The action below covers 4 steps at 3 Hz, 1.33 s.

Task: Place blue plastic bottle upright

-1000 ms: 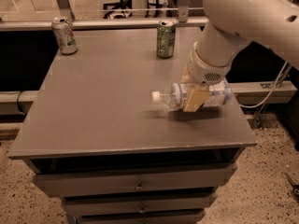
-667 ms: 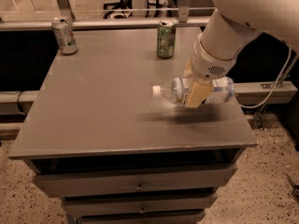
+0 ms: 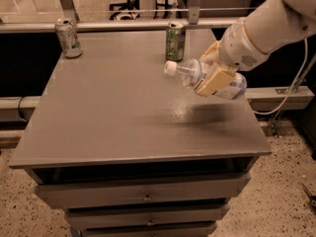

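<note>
The blue plastic bottle (image 3: 193, 71) is a clear pale-bluish bottle with a white cap pointing left. It lies nearly level in the air, cap end slightly up, well above the right part of the grey table (image 3: 118, 117). My gripper (image 3: 212, 73) is shut on the bottle's middle, with a tan finger (image 3: 215, 81) across its front. The white arm reaches in from the upper right. The bottle's shadow lies on the table below it.
A green drink can (image 3: 175, 41) stands at the table's back edge, just behind the bottle. A white-and-red drink can (image 3: 68, 38) stands at the back left corner. Drawers sit under the tabletop. A rail and a cable run behind the table.
The gripper has lifted the bottle off the table surface and raised it, with the cap end tilting slightly upward. The cans have not moved.
</note>
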Each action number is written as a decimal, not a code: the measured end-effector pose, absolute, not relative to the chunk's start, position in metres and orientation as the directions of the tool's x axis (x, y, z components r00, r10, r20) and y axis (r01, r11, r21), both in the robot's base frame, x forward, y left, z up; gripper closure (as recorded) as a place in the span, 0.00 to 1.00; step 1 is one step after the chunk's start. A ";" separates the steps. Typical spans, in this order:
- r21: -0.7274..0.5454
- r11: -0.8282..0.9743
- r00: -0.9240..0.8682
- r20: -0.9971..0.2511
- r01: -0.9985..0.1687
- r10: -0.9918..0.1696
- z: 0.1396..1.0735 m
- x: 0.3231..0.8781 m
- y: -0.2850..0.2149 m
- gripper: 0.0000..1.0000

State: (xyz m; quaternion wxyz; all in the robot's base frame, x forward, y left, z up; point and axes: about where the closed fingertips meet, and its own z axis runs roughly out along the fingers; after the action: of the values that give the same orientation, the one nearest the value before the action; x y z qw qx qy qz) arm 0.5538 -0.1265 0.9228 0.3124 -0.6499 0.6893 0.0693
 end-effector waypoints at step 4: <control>-0.116 0.205 0.108 -0.993 -0.972 -0.052 0.974 0.569 -0.062 1.00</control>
State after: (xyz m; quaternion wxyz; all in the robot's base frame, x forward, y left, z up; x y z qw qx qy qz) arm 0.5687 -0.0624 0.9744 0.5667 -0.4825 0.5304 0.4058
